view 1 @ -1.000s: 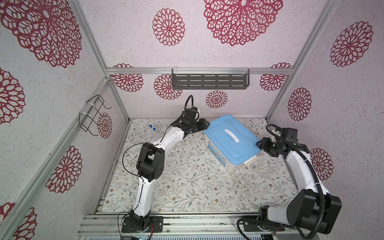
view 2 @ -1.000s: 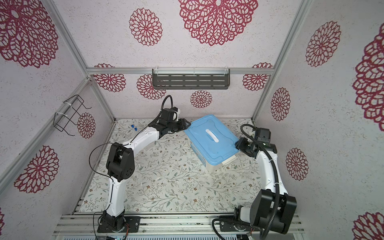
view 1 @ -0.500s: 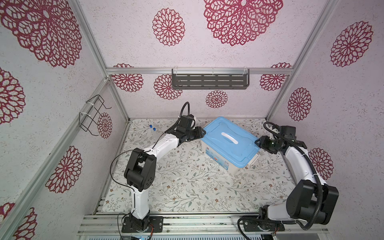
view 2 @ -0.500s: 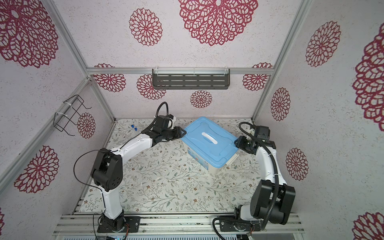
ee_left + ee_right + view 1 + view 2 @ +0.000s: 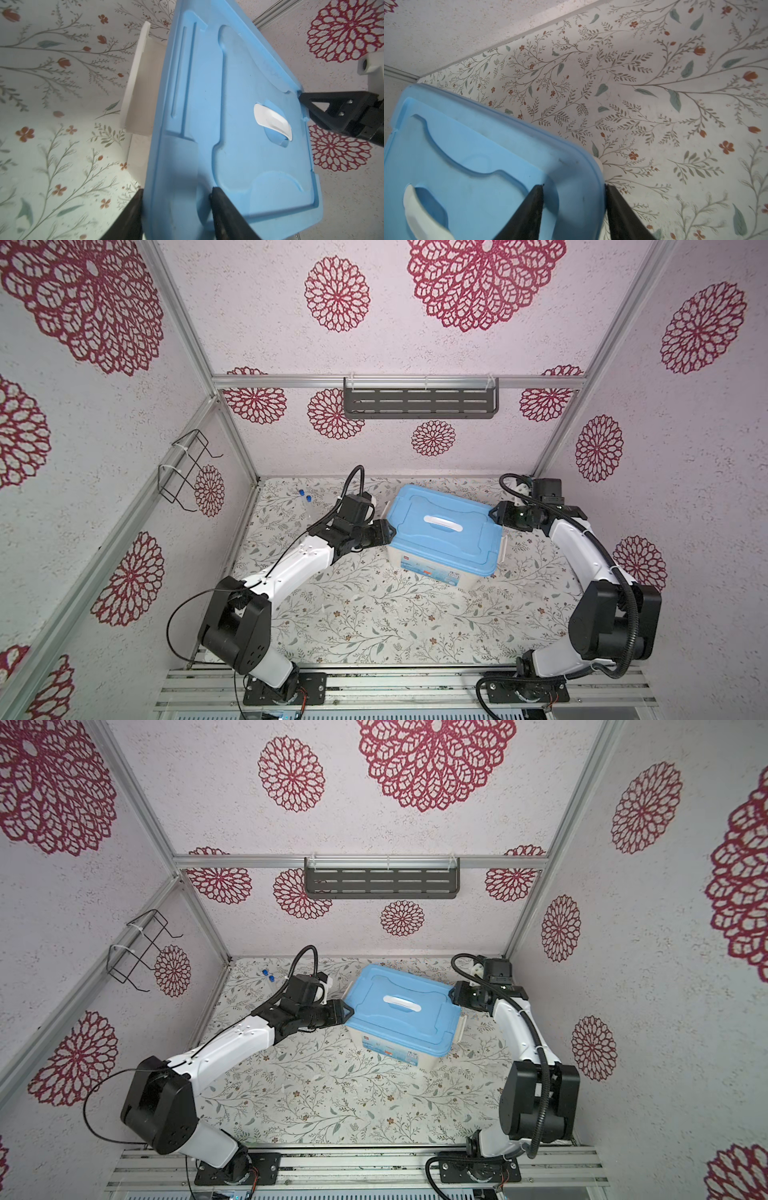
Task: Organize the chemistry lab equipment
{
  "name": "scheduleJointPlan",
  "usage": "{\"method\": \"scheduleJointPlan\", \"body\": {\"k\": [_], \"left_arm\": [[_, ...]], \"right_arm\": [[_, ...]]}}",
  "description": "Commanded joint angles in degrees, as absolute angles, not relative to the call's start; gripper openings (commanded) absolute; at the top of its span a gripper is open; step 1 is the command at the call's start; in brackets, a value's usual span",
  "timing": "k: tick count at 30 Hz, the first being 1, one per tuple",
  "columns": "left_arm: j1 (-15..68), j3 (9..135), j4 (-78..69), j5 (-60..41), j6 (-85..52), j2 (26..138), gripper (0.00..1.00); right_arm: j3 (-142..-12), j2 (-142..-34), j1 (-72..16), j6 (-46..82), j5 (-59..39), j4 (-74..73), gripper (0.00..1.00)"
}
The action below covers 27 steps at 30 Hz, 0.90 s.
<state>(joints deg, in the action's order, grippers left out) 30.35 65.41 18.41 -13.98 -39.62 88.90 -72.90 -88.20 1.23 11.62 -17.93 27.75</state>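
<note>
Two clear tubes with blue caps point(image 5: 308, 499) are seen lying side by side on the floral tabletop point(image 5: 374, 614), well apart from the left claw point(image 5: 385, 531), beyond it toward the back wall. The left claw is pinched onto one edge of the light-blue lid point(image 5: 461, 548), one finger above and one beneath. The right claw point(image 5: 498, 515) is pinched likewise onto the opposite corner. Between the claws the lid, with its white handle point(image 5: 443, 522), is held over the white tub point(image 5: 141, 83). A small label point(image 5: 424, 571) with a red mark is borne on the tub's wall; its print cannot be read.
</note>
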Motion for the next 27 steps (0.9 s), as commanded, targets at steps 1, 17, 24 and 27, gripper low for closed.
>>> {"method": "scheduleJointPlan", "body": {"k": [1,17,24,27], "left_arm": [[31.38,61.55,28.10,-11.22,-38.56,86.05,0.54],[30.06,44.34,33.36,-5.01,-53.89,62.65,0.77],[26.08,45.97,36.62,-3.04,-57.20,52.23,0.97],[24.37,49.88,36.43,-4.70,-55.56,54.09,0.97]], "right_arm": [[-74.16,-90.05,-5.13,11.21,-17.77,28.65,0.52],[-80.40,-97.88,-17.31,15.22,-10.56,24.84,0.56],[-82.97,-94.44,-16.98,15.03,-10.24,26.65,0.63],[-81.20,-90.34,-14.75,16.62,-13.73,25.34,0.73]]}}
